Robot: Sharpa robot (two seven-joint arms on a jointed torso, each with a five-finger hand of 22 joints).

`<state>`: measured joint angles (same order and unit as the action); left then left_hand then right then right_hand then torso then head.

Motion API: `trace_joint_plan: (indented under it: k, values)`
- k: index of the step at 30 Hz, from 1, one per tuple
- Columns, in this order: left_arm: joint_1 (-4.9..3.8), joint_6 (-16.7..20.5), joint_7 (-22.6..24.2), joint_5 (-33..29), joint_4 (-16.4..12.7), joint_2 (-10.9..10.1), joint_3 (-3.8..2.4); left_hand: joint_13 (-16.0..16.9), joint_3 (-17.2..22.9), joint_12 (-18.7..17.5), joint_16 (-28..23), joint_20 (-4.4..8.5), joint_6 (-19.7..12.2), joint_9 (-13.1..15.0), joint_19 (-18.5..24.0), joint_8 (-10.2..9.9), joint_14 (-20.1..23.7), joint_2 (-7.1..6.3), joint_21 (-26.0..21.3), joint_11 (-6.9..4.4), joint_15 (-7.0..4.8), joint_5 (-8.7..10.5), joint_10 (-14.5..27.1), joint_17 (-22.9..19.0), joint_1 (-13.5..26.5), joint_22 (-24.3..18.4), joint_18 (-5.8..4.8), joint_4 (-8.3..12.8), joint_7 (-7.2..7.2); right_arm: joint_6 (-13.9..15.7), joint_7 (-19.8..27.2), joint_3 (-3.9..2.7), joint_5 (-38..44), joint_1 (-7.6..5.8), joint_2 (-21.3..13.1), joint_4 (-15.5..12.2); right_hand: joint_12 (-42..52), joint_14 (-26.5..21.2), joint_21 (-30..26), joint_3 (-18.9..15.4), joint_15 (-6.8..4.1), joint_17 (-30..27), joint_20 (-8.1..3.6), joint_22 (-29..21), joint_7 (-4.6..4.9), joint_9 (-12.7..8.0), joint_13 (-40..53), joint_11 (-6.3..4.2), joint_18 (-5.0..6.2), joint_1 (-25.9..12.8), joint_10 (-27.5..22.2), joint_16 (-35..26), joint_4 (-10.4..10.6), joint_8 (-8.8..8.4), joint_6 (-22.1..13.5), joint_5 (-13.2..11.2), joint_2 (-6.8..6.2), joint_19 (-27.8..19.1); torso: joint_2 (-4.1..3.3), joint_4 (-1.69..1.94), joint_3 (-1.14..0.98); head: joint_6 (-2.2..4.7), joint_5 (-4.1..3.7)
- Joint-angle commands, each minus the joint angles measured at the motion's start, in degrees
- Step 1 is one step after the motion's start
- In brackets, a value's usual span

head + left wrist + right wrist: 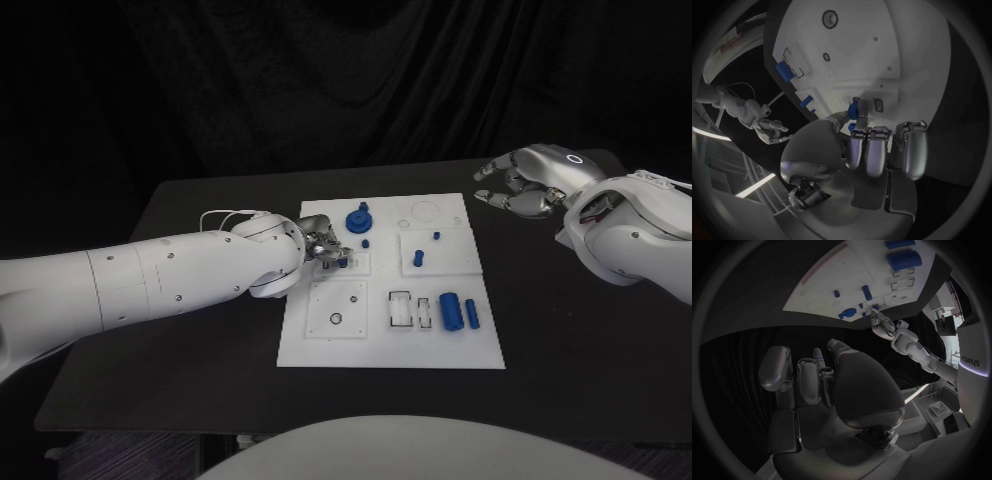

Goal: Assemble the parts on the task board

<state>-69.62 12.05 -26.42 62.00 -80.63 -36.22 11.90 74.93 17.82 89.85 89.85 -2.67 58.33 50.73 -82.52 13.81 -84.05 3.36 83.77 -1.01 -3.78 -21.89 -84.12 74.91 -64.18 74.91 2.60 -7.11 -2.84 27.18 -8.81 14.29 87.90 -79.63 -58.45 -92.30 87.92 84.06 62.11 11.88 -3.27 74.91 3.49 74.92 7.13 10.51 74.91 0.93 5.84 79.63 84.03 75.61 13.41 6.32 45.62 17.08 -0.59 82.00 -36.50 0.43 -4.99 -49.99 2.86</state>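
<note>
Left hand [873, 150] pinching a small blue part [854, 108] just above the task board [462, 345], lining up its slot (my guess). Right hand [522, 182] off-board, fingers curled, holding nothing.

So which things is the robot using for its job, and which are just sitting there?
For the job:
- task board
- small blue part, held by the left hand
- blue parts on the board, like the cylinder and the round piece

Just there:
- black table
- right hand, holding nothing
</note>
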Motion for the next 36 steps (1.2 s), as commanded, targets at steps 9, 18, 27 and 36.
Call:
trace_joint_plan:
  k: [9,18,27,36]
  values:
    - [0.73,-1.55,-0.34,-0.31,-0.46,-0.50,0.29,15.07,0.29,0.15,0.15,0.10,-0.01,-0.05,0.03,-0.22,-5.95,0.04,-0.14,-0.36,-0.18,-0.17,-5.88,15.09,-0.09,7.17,0.00,0.00,0.25,-0.67,-1.13,-0.05,0.03,0.15,-0.07,0.05,-0.41,2.70,-0.44,0.18,0.52,0.49,-0.16,5.50,0.22,-0.12,12.47,0.45,-0.42,0.55,3.26,-0.46,-0.42,-0.22,0.39,0.31,-0.15,-0.44,0.06,0.01,-0.01,-0.01,0.06]
    - [0.83,-1.53,-0.29,-0.31,-0.46,-0.65,0.29,15.07,0.29,0.15,0.15,0.10,-0.01,-0.05,0.03,-0.22,-5.95,0.04,-0.14,-0.36,-0.18,-0.17,-5.88,15.09,-0.09,7.17,0.00,0.00,0.25,-0.82,-1.17,-0.05,0.03,0.17,-0.05,0.08,-0.41,2.70,-0.44,0.18,0.52,0.49,-0.16,5.50,0.22,-0.12,12.47,0.45,-0.42,0.55,3.26,-0.46,-0.42,-0.22,0.39,0.31,-0.15,-0.44,0.10,-0.02,0.01,-0.01,-0.18]
    - [0.97,-1.70,-0.23,-0.31,-0.14,-0.59,0.29,15.07,0.42,0.15,0.15,0.10,0.03,0.01,0.21,-0.28,-5.95,-0.09,-0.32,-0.36,-0.19,-0.11,-5.88,15.09,0.03,6.98,0.07,-0.05,0.26,-1.04,-1.26,-0.05,0.03,0.20,0.00,0.11,-0.45,2.69,-0.56,0.25,0.54,0.45,-0.14,5.47,0.24,-0.15,12.43,0.48,-0.40,0.61,3.21,-0.50,-0.49,-0.24,0.41,0.40,-0.15,-0.47,0.07,0.01,0.00,-0.01,-0.16]
    - [1.19,-2.50,-0.22,-0.31,0.19,-0.32,0.29,15.07,-0.34,0.15,0.15,-0.05,-0.21,0.29,0.24,-1.37,-5.95,-0.68,-0.55,-0.04,0.05,6.96,-5.88,15.09,3.06,7.02,0.07,-3.02,-0.15,-1.26,-1.34,-0.05,0.03,0.23,-0.01,0.10,-0.54,2.63,-0.88,0.31,0.56,0.22,-0.13,5.37,0.25,-0.17,12.34,0.50,-0.34,0.65,3.12,-0.75,-0.53,-0.25,0.44,0.46,-0.14,-0.57,0.03,0.01,0.00,-0.01,-0.14]
